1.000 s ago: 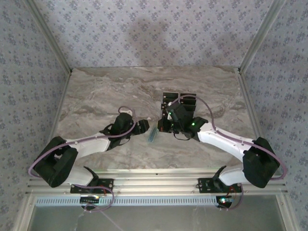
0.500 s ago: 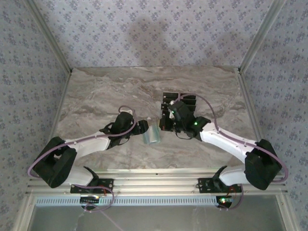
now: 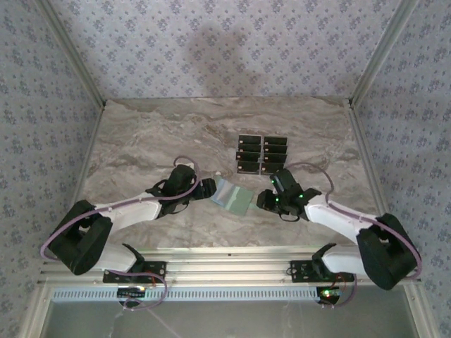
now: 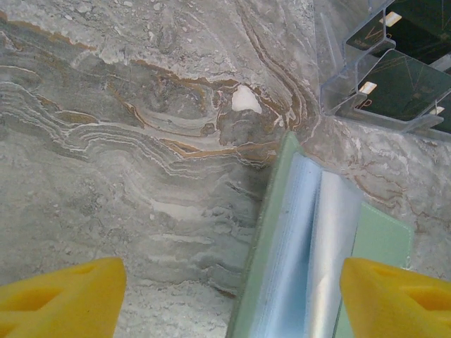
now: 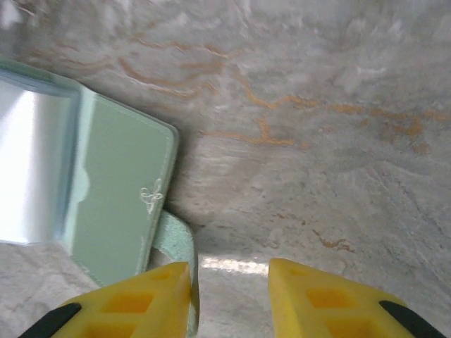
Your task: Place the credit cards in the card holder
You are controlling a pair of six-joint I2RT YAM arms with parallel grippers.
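The pale green card holder (image 3: 235, 195) lies open and flat on the marble between the two grippers, its shiny grey-blue sleeves (image 4: 310, 239) facing up. My left gripper (image 3: 211, 189) stands wide open at the holder's left end; the left panel lies between its yellow fingers (image 4: 63, 296). My right gripper (image 5: 229, 271) is open a little over bare table just right of the holder (image 5: 116, 201), with the holder's strap tab (image 5: 176, 246) beside its left finger. The black credit cards (image 3: 262, 153) stand in a clear tiered rack (image 4: 352, 77) behind the holder.
The marble tabletop (image 3: 155, 141) is bounded by metal rails and patterned walls on the left, right and back. The rack stands close behind the right gripper (image 3: 261, 201).
My right gripper has pulled back from the rack toward the near right and opened. The card holder, upright and folded before, now lies spread open. The left arm has not moved.
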